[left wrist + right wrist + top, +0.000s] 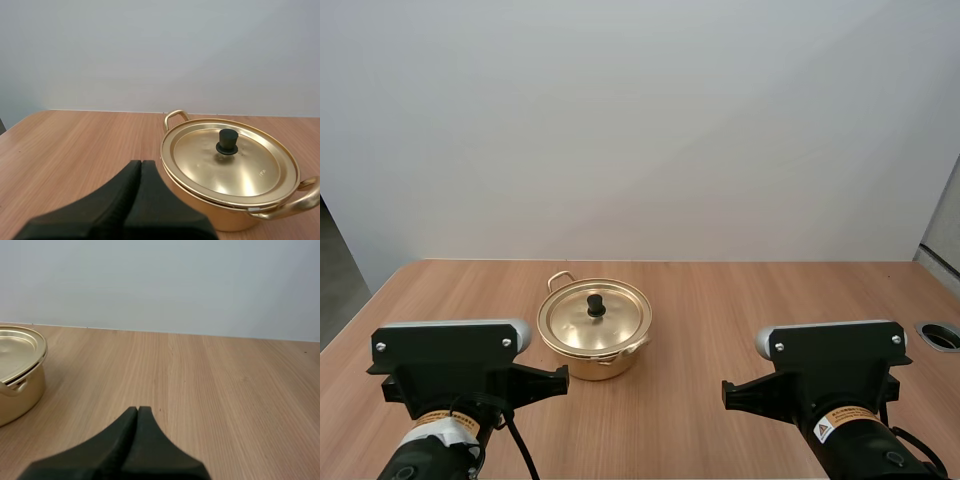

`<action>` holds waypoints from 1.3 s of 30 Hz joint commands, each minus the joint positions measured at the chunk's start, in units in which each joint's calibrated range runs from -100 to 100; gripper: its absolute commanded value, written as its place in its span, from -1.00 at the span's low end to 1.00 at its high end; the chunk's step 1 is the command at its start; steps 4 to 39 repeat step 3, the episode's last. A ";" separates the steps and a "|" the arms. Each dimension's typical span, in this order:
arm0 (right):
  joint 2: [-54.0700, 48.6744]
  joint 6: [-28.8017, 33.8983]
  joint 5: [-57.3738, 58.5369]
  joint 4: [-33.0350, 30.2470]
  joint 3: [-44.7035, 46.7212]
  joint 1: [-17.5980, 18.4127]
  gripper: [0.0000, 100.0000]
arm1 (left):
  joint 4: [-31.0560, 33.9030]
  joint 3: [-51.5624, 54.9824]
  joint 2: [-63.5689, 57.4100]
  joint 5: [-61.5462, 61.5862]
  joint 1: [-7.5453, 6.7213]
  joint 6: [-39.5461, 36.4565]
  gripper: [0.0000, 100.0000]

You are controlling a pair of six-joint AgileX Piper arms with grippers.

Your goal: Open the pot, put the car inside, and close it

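Looking past your left gripper [141,162], you see its two black fingers pressed together into one dark wedge, holding nothing and touching nothing. Just ahead of those tips and a little to their right sits the round, shiny gold metal pot [200,207] on the light wooden table [75,150], near the wedge but apart from it. Its shallow gold lid [245,170] rests flat on the rim, closing the pot, with the small black knob [227,141] upright at its centre. One looped gold handle [176,118] sticks out on the side away from the fingers.

Your right gripper [137,408] is closed the same way, fingers together and empty, above bare wood. From its tips the pot lies ahead and off to the left, well apart, with the lid's edge turned toward it. In the high view the pot stands ahead of both arms and between them, nearer the left one.
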 commanded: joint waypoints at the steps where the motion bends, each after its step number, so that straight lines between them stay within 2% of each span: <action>1: 0.00 0.01 -0.09 0.00 0.00 -0.01 -1.00 | 0.01 0.00 0.00 -0.02 -0.04 0.03 -1.00; 39: 0.00 0.01 -0.09 0.00 0.00 -0.01 -1.00 | 0.01 0.00 0.00 -0.02 -0.04 0.03 -1.00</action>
